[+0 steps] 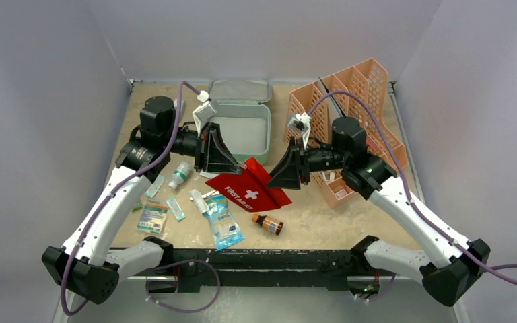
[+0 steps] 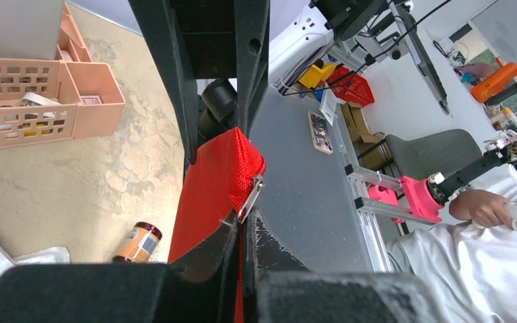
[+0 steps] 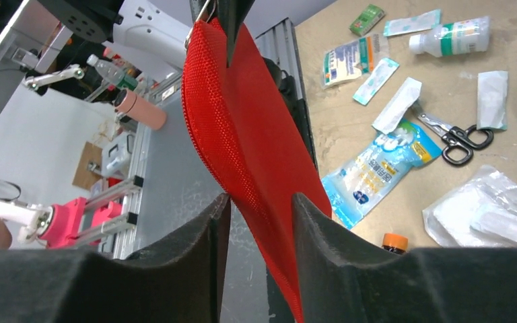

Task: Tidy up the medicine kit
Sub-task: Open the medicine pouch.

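Centre frame, above bench (image 1: pixel 323 215): left hand (image 1: pixel 240 167) pressed together on red pouch (image 1: pixel 249 192) corner; right hand (image 3: pixel 259 202) part-spread astride opposite end, not pinching. Open medicine kit (image 1: pixel 266 131) sits upper centre. Risk: thin corner grip could slip, dropping pouch onto brown bottle (image 1: pixel 268 223).

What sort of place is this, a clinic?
Probably a robotics lab, not a clinic: left arm and right arm bolted to a walled table, a staged first-aid pouch, aluminium framing beyond.

Red pouch (image 1: pixel 250 192) blocks the medicine kit (image 1: pixel 249 134)'s front.
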Available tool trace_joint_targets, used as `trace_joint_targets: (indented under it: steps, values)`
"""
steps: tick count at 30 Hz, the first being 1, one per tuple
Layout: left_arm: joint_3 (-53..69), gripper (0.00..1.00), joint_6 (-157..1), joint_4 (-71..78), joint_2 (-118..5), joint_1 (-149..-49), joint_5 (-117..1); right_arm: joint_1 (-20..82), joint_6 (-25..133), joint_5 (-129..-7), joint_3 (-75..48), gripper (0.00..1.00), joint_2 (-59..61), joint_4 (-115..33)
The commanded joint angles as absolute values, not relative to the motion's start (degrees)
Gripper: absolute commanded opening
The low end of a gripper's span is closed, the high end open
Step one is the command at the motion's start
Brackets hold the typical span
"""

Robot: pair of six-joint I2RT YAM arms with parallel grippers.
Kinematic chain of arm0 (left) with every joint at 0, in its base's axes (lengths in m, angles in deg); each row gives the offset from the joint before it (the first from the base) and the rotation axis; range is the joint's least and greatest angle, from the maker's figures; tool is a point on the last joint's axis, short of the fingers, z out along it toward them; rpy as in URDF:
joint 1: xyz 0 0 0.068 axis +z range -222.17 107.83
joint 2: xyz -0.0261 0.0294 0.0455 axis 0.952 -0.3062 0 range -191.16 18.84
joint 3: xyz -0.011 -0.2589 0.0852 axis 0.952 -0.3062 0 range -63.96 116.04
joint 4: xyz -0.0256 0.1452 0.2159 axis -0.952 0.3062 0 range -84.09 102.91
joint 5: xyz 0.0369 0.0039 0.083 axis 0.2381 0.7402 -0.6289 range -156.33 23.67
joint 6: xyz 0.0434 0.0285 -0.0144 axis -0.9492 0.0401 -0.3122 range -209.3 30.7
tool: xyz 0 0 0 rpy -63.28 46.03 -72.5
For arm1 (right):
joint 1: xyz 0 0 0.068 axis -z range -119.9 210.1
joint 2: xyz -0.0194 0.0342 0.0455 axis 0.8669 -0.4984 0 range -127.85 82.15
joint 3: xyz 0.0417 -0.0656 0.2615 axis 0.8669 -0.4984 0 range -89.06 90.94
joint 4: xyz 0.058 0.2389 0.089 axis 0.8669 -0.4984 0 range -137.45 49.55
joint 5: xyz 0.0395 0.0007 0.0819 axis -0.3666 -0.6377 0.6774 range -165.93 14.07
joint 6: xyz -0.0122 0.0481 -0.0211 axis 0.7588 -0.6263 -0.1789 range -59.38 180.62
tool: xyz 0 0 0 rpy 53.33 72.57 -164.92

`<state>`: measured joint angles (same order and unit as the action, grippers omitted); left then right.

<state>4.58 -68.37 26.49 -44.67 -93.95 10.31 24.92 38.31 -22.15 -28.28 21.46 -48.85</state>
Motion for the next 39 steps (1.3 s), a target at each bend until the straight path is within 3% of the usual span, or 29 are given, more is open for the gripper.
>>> trace_joint_targets:
  steps: [1,7,10,13,15,18,22,29,39]
  values:
    - [4.4,0.0,-67.6,23.6,-43.7,-94.1,12.3,25.1,36.9,-17.2,-29.3,0.38,20.1,-43.7]
    - [3.7,0.0,-67.5,23.9,-44.0,-94.1,11.2,25.1,35.6,-17.2,-30.9,0.0,19.0,-42.4]
    - [3.9,0.03,-68.0,26.0,-44.0,-94.0,5.2,25.1,35.4,-19.6,-30.6,0.0,19.4,-43.8]
    - [6.7,0.29,-71.4,35.1,-45.1,-94.0,-9.8,25.1,35.5,-26.5,-29.5,0.0,20.8,-48.3]
    - [8.7,0.4,-72.5,40.2,-46.2,-94.0,-18.9,25.1,36.3,-35.6,-27.2,0.0,21.2,-55.1]
    - [10.1,0.48,-71.5,44.0,-46.9,-94.1,-28.3,25.1,35.2,-50.0,-23.3,0.0,20.4,-63.4]
    - [7.9,0.56,-66.5,41.0,-45.1,-94.1,-31.5,24.7,32.1,-58.8,-21.6,0.0,17.7,-68.0]
    - [-0.6,0.58,-54.4,28.3,-44.3,-94.1,-27.9,20.6,25.1,-76.6,-14.1,0.0,12.0,-78.8]
    - [-4.1,0.59,-50.8,24.5,-47.7,-94.1,-26.1,13.0,14.1,-85.5,-8.5,0.0,5.6,-78.5]
